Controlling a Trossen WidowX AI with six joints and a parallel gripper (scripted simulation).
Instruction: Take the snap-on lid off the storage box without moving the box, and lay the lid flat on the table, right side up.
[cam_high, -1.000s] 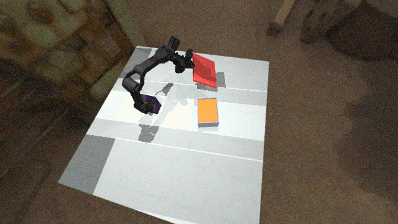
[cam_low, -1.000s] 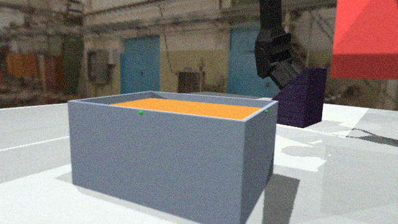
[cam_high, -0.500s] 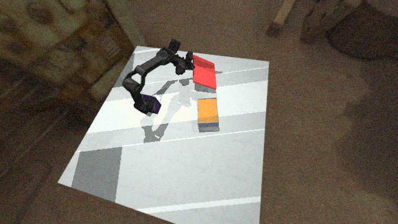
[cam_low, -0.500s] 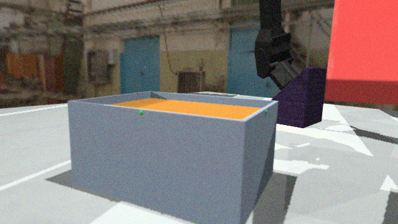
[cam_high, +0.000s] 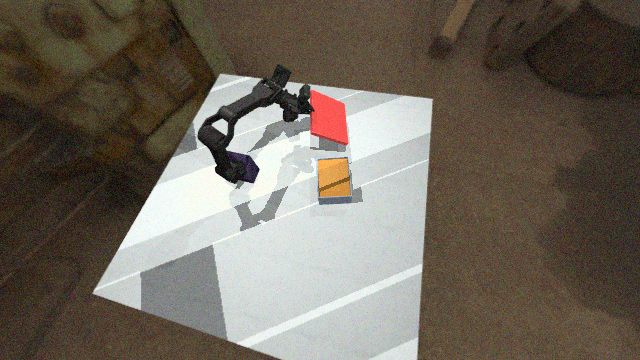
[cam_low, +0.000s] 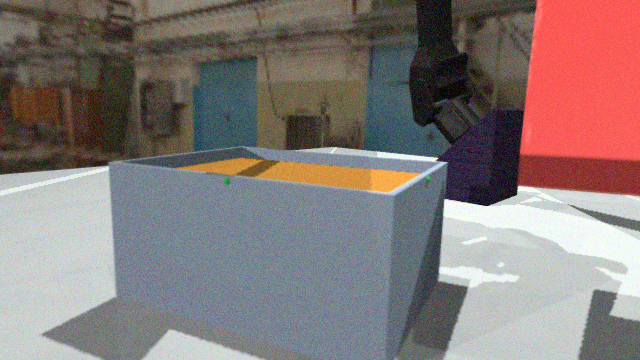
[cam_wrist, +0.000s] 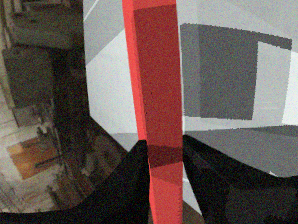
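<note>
Gripping the red lid (cam_high: 330, 119) (cam_low: 582, 85) (cam_wrist: 159, 75), our claw (cam_high: 311, 106) (cam_wrist: 162, 144) holds it tilted above the table (cam_high: 320, 280) (cam_low: 55, 240) (cam_wrist: 107, 75). We see the open storage box (cam_high: 335, 200) (cam_low: 250, 250) apart from the claw.

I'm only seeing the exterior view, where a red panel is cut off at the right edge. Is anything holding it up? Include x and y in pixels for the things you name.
Observer: Yes. In the wrist view, the black end effector (cam_high: 311, 106) (cam_wrist: 162, 144) is shut on the edge of the flat red plastic-looking lid (cam_high: 329, 118) (cam_low: 582, 85) (cam_wrist: 158, 75).
Visitor: Does the lid overlap the blue-grey rectangular box (cam_high: 335, 200) (cam_low: 250, 240) anywhere?
Observer: No. From the top, they appear side by side, with a strip of the pale table (cam_high: 300, 260) (cam_low: 55, 235) (cam_wrist: 107, 95) showing between them.
</note>
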